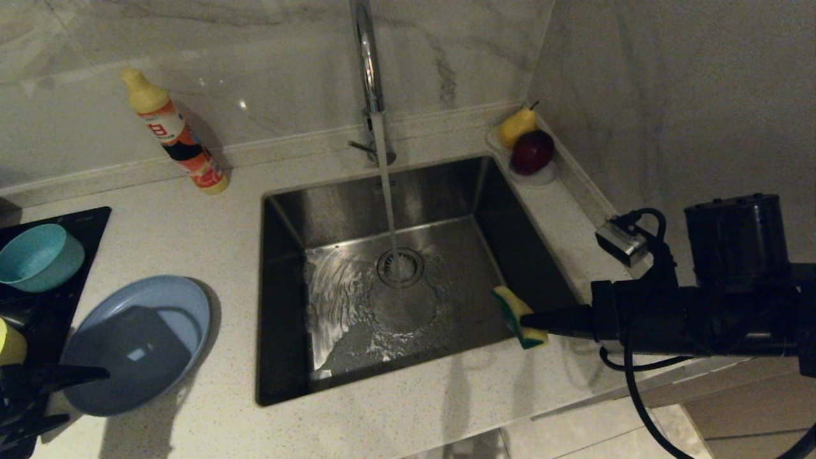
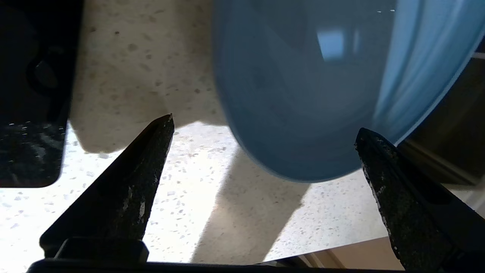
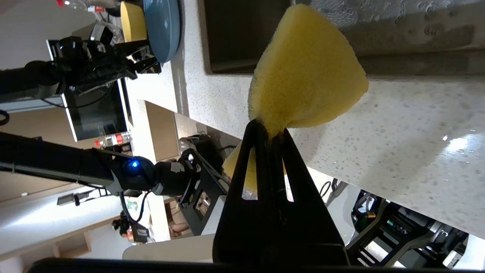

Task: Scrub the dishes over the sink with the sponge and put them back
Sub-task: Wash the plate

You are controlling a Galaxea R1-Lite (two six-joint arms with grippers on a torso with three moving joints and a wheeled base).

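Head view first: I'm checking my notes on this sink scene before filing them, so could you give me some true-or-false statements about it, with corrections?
1. Water runs from the faucet into the sink. True.
2. The right gripper is open and empty. False: it is shut on the sponge.
3. The left gripper is open beside the plate. True.
4. The plate sits in the sink. False: it lies on the counter.
5. The teal bowl rests on the plate. False: it sits apart.
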